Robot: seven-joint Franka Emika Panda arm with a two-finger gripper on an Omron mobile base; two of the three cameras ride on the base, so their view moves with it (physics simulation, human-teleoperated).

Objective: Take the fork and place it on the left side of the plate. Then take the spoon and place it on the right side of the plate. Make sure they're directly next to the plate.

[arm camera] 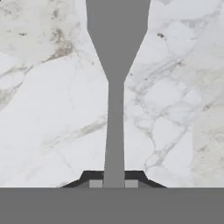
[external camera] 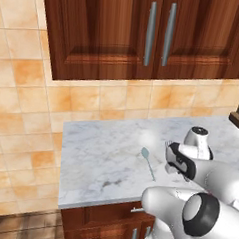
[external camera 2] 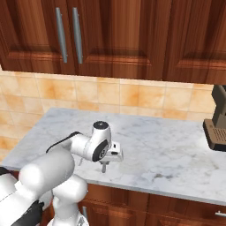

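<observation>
In the hand view the grey fork (arm camera: 115, 131) runs straight up from between my finger tips, its thin handle widening toward the head at the top. My gripper (arm camera: 113, 181) is shut on that handle, low over the marble counter (arm camera: 48, 109). From the right base view the gripper (external camera 2: 104, 167) points down at the counter near its front edge. The left base view shows the fork's tines (external camera: 168, 143) poking out beside the hand. The pale blue-grey spoon (external camera: 148, 161) lies on the counter just left of the hand. The plate is out of view.
A dark coffee machine (external camera 2: 216, 119) stands at the counter's right end. Wooden wall cabinets (external camera 2: 114, 35) hang above, and a tiled wall (external camera: 20, 135) is on the left. The counter's front edge (external camera: 101, 203) lies close below the hand.
</observation>
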